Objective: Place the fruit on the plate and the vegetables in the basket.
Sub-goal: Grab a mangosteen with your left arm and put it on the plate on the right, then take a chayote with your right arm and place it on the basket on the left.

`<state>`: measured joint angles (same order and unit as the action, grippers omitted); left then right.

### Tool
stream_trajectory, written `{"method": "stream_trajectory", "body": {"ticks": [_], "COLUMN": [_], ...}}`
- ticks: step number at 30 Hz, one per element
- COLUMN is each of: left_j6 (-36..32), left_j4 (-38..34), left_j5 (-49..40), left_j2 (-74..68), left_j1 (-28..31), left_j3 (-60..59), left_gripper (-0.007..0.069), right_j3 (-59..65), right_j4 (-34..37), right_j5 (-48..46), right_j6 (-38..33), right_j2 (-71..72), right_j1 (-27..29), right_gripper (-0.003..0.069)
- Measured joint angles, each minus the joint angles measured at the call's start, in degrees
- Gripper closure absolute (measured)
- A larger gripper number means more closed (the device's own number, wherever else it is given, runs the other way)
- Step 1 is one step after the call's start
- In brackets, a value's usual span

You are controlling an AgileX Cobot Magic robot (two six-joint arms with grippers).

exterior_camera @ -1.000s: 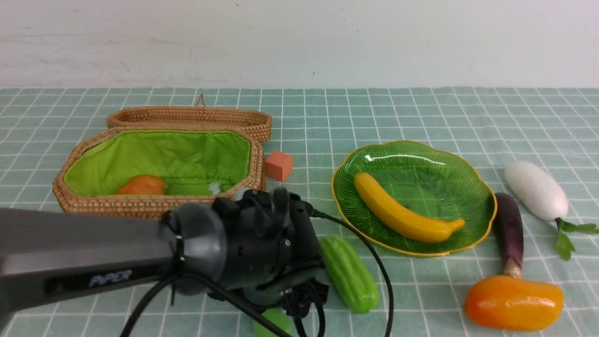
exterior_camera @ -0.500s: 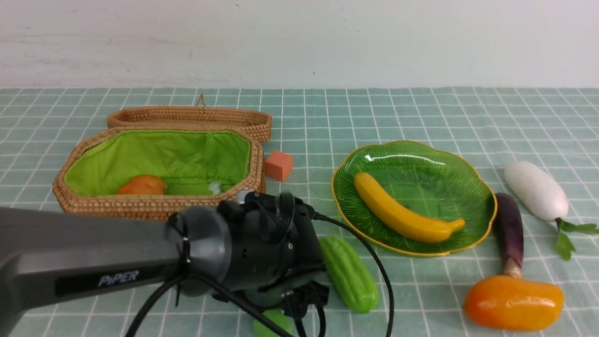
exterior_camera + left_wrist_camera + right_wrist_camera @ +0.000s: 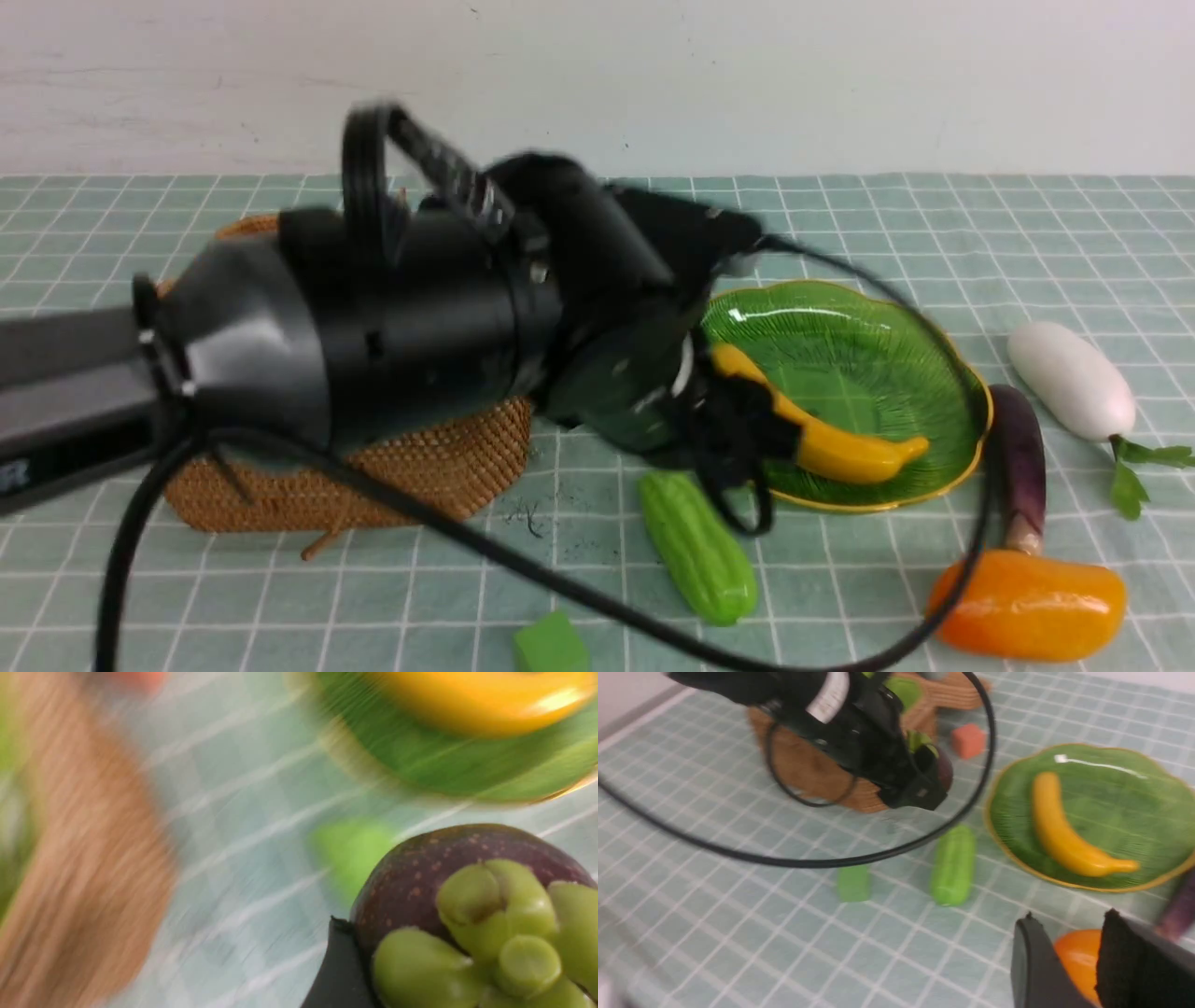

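Observation:
My left gripper (image 3: 738, 439) is shut on the dark-purple mangosteen (image 3: 434, 882), its green calyx facing the wrist camera, one finger (image 3: 334, 970) against its side. It hangs above the cloth by the near-left edge of the green plate (image 3: 868, 345), where the banana (image 3: 840, 448) lies. The left arm hides most of the basket (image 3: 439, 467). The green gourd (image 3: 695, 546) lies in front of the plate. The eggplant (image 3: 1018, 457), white radish (image 3: 1069, 378) and orange mango (image 3: 1027, 602) lie right of the plate. My right gripper (image 3: 1073, 947) hovers open over the mango (image 3: 1078, 956), out of the front view.
A green cube (image 3: 551, 644) sits near the front edge, left of the gourd. An orange cube (image 3: 969, 739) stands between basket and plate. The left arm's black cable (image 3: 560, 588) loops low over the cloth in front of the gourd and mango.
My left arm has lifted from low at the table's front and swung up toward the plate with the mangosteen. It now covers the basket, and the green cube is uncovered.

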<state>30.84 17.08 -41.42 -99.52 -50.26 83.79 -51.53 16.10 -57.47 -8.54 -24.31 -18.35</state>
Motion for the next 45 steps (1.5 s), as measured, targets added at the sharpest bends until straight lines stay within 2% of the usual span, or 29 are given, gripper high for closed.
{"method": "stream_trajectory", "body": {"ticks": [4, 8, 13, 18, 22, 25, 28, 36, 39, 40, 41, 43, 45], "left_j6": [-13.50, -18.17, -19.02, -20.11, -20.47, -20.47, -20.42, -20.42, -20.42, -20.42, -20.42, -20.42, -20.42], "left_j4": [-7.59, -11.62, -12.56, -11.86, -11.25, -11.18, -10.99, -10.99, -10.99, -10.99, -10.99, -10.99, -10.99], "left_j5": [1.73, 1.75, 1.41, 1.81, 3.47, 5.52, 6.02, 0.07, -6.65, -10.32, -10.88, -18.08, -21.22], "left_j2": [-8.32, -17.61, -29.74, -36.99, -38.76, -38.92, -38.56, -34.51, -29.83, -27.28, -26.88, -21.10, -15.99], "left_j1": [0.43, 1.76, 4.86, 6.50, 6.67, 6.74, 6.87, 7.05, 7.05, 7.05, 7.05, 7.05, 7.05], "left_j3": [11.36, 21.80, 36.25, 43.49, 43.98, 44.16, 44.21, 44.21, 44.21, 44.21, 44.21, 44.12, 42.99], "left_gripper": [0.0063, 0.0063, 0.0063, 0.0063, 0.0060, -0.0013, -0.0043, -0.0005, 0.0093, 0.0161, 0.0172, 0.0329, 0.0480], "right_j3": [0.00, 0.00, 0.00, 0.00, 0.00, 0.00, 0.00, 0.00, 0.00, 0.00, 0.00, 0.00, -0.12], "right_j4": [-9.29, -11.33, -9.10, -8.34, -8.21, -8.02, -8.02, -8.02, -8.02, -8.02, -8.02, -8.02, -8.02], "right_j5": [0.79, 0.71, -0.70, -3.31, -3.88, -3.93, -3.93, -3.93, -4.07, -4.15, -4.13, -5.10, -6.97], "right_j6": [9.50, 12.31, 12.56, 12.56, 12.81, 12.81, 12.81, 12.81, 12.81, 12.81, 12.81, 12.81, 12.81], "right_j2": [0.00, 0.00, 0.00, 0.00, 0.00, 0.00, 0.00, 0.00, 0.00, 0.00, 0.00, -0.34, -1.64], "right_j1": [0.00, 0.00, 0.00, 0.00, 0.00, 0.00, 0.00, 0.00, 0.00, 0.00, 0.00, 0.00, 0.00], "right_gripper": [0.0442, 0.0440, 0.0438, 0.0438, 0.0438, 0.0438, 0.0438, 0.0438, 0.0438, 0.0438, 0.0438, 0.0438, 0.0438]}}
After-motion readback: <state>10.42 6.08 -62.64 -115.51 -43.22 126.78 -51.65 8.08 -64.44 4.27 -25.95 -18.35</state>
